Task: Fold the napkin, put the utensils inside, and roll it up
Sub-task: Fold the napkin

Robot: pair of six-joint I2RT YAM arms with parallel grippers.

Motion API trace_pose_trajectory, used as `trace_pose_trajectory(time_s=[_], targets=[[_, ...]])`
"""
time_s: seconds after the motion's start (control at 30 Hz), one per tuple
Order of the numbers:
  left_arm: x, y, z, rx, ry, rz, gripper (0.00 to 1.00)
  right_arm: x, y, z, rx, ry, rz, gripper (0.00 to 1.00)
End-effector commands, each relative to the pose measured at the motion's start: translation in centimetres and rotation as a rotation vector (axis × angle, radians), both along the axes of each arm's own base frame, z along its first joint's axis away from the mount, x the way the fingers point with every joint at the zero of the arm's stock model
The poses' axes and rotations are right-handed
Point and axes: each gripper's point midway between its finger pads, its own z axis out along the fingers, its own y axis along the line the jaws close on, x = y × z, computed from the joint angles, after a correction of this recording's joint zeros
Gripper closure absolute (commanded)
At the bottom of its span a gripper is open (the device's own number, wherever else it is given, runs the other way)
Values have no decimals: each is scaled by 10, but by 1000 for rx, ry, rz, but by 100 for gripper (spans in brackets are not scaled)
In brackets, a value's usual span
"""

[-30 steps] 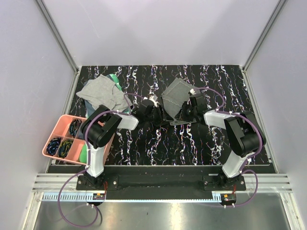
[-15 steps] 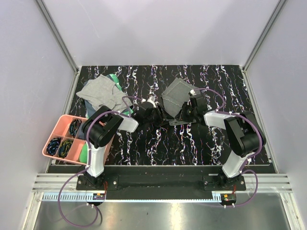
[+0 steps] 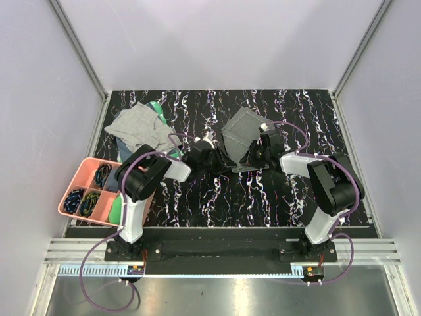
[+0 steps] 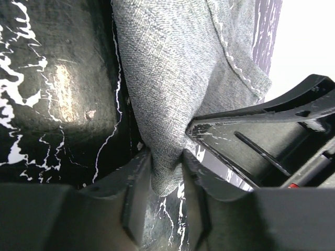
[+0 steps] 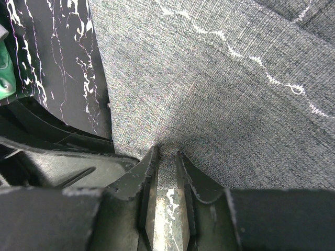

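Black white-veined tabletop, pale walls; left end effector pinching napkin, right end effector slightly open at its edge.

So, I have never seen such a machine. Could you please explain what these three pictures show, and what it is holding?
These are two robot arms, fixed side by side at the near edge of a black marbled table. The wide picture comes from a camera above and behind them. The two close pictures come from a camera on each wrist, so you see that arm's own fingers.

Each arm ends in a two-finger gripper. The left gripper pinches a part of the dark grey napkin; the right gripper is slightly open at its edge.

At the left of the table lie a lighter grey cloth over something green, and a pink tray with small dark items. No spoons are visible.
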Motion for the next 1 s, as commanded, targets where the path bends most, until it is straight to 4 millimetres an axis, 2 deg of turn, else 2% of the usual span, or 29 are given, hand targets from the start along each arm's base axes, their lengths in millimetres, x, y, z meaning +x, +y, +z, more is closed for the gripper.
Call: trace_pose_trajectory(time_s=[0.0, 0.13, 0.2, 0.23, 0.3, 0.33, 0.4, 0.43, 0.57, 0.8, 0.83, 0.97], targets=[[7, -5, -2, 16, -28, 3, 72, -5, 6, 11, 16, -25, 35, 73], [6, -5, 4, 17, -33, -11, 81, -5, 6, 30, 8, -94, 70, 66], [7, -1, 9, 13, -36, -14, 87, -9, 8, 35, -28, -142, 111, 56], [6, 1, 9, 10, -29, -20, 89, -9, 9, 45, -35, -180, 125, 53], [6, 7, 12, -3, -20, -26, 97, -17, 16, 48, -84, -230, 176, 45], [7, 9, 14, -11, -16, -31, 99, -19, 19, 55, -105, -272, 207, 43], [7, 17, 16, -22, -8, -36, 100, -24, 23, 57, -147, -306, 230, 38], [4, 18, 18, -30, 1, -55, 100, -32, 34, 59, -167, -336, 276, 37], [0, 41, 25, -23, 0, -69, 100, -46, 47, 58, -254, -391, 325, 32], [-26, 74, 36, 19, 18, -127, 100, -69, 70, 60, -370, -495, 420, 29], [-33, 79, 33, 43, 45, -135, 100, -70, 74, 63, -389, -523, 440, 28], [-45, 94, 46, 94, 22, -165, 100, -84, 93, 71, -474, -626, 485, 27]])
